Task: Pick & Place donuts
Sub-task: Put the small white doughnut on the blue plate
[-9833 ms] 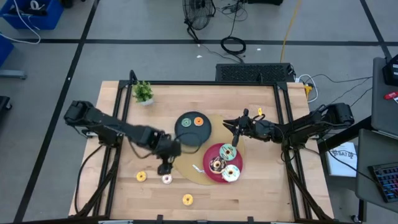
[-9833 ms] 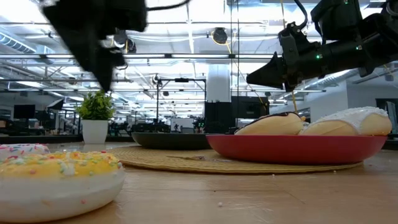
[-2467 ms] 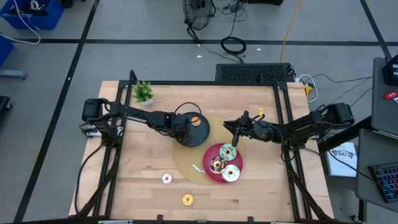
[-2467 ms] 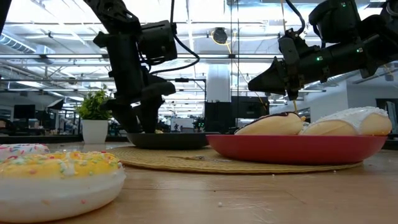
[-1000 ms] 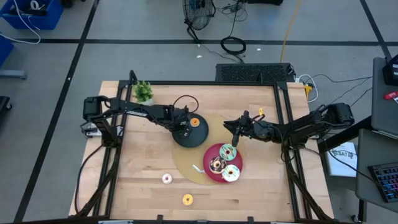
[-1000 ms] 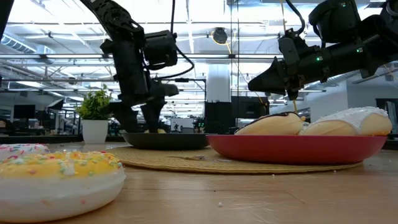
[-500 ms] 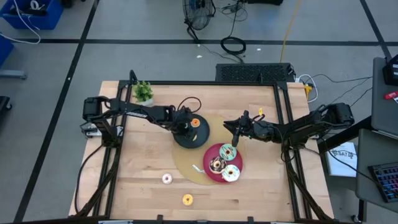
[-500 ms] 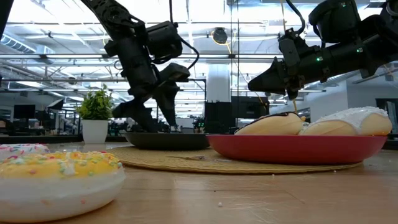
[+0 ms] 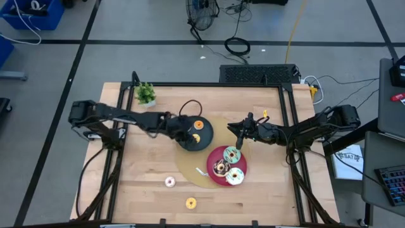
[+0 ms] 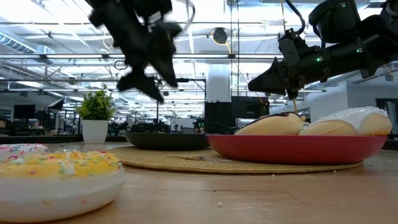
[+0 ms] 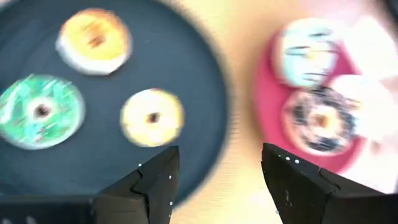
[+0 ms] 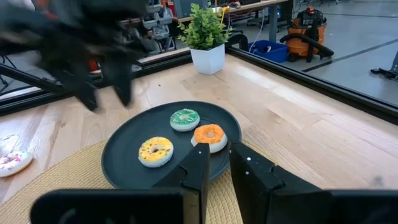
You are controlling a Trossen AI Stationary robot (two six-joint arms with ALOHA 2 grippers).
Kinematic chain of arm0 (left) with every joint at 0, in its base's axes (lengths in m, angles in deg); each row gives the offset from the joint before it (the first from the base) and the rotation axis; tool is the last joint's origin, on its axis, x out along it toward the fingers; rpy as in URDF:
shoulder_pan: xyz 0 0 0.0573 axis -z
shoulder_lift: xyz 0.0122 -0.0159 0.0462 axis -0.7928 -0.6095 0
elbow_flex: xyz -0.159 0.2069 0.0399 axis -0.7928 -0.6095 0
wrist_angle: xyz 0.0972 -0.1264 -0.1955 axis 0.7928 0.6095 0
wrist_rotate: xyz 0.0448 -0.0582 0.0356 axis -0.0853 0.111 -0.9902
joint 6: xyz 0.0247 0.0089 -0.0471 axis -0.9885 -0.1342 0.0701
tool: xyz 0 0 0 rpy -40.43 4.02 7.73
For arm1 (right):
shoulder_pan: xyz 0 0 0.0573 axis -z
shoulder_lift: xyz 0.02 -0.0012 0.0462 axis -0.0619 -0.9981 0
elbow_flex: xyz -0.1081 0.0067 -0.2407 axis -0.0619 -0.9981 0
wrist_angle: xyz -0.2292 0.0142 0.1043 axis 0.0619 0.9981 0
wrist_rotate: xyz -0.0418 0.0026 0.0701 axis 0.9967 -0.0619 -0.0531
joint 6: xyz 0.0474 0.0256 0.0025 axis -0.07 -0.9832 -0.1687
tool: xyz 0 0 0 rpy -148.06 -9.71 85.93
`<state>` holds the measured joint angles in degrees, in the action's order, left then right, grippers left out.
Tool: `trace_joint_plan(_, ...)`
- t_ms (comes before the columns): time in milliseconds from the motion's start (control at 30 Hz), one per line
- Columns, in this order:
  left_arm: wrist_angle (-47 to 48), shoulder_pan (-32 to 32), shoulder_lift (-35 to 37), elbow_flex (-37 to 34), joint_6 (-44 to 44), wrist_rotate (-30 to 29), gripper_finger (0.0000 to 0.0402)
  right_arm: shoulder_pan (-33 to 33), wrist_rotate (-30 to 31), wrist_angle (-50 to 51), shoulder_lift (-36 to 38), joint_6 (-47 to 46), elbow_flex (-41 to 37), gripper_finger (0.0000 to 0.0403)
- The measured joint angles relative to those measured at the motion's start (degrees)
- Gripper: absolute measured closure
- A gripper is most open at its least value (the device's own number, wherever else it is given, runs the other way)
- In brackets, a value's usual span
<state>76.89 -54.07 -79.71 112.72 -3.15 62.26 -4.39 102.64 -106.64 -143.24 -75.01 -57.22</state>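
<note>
**Left pincer empty above the black plate, two small donuts left to fetch**

My left pincer [image 11: 214, 180] hangs above the black plate [image 9: 188, 140], fingers spread about halfway with nothing between them. Looking down past those fingers, I see three small donuts on the dark plate: an orange one [image 11: 94, 39], a green one [image 11: 40, 111] and a yellow one [image 11: 152, 117]. My right pincer [image 12: 214, 163] waits at about three o'clock of that plate, held above the tabletop [image 9: 272, 107], fingers pinched shut on nothing.

Outward from there, the red plate [image 9: 214, 155] sits at about five o'clock of the black one, carrying the three bigger donuts: mint-green [image 9: 231, 154], chocolate [image 9: 220, 167] and white-yellow [image 9: 235, 176]. Both plates rest on a round woven mat [image 9: 190, 171]. A pink donut [image 9: 169, 182] and another yellow donut [image 9: 190, 203] lie loose on the bare wood toward six and seven o'clock, well apart from the plates.

I judge the step to be the gap between a placement and the next pick. The next move calls for swinging the left arm over to the pink donut, lowering squarely over the ring, then closing.

The overhead view shows the two stray donuts in relation to the plates. The left wrist view shows all three donuts on the black plate, where the overhead arm hides part of it. The right wrist view confirms them and adds the potted plant [image 12: 207, 38] beyond.
</note>
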Motion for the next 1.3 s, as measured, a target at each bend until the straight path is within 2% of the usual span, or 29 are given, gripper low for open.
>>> trace_joint_plan(167,-2.42,8.52,5.82,0.02,-3.59,-4.87,0.0174,0.0,0.0,0.28,0.02,0.0,0.0,0.0348)
trace_joint_plan(267,-5.58,14.8,8.15,0.0,-5.98,-9.7,0.0174,0.0,0.0,0.26,0.02,0.0,0.01,0.0348)
trace_joint_plan(400,-14.06,22.78,8.89,-0.02,-9.74,-15.68,0.0174,0.0,0.0,0.24,0.01,0.0,0.0,0.0348)
trace_joint_plan(600,-25.19,31.49,7.03,0.03,-14.54,-19.22,0.0174,0.0,0.0,0.18,0.01,-0.02,0.01,0.0348)
trace_joint_plan(733,-28.58,34.92,4.44,0.02,-15.97,-18.4,0.0174,0.0,0.0,0.19,0.0,-0.02,0.0,0.0348)
trace_joint_plan(900,-33.55,36.89,0.12,0.0,-11.57,-11.08,0.0174,0.0,0.0,0.21,0.01,0.0,0.02,0.0348)
trace_joint_plan(1033,-38.07,38.07,-1.48,0.17,-11.11,-9.81,0.0174,0.0,0.0,0.22,0.0,0.0,0.02,0.0348)
trace_joint_plan(1200,-31.23,40.74,-3.3,4.84,-17.58,-11.11,0.0174,0.0,0.0,0.21,0.02,0.0,0.01,0.0348)
trace_joint_plan(1300,-21.15,42.45,-4.74,10.7,-18.64,-15.97,0.0174,0.0,0.0,0.22,0.0,-0.01,0.02,0.0348)
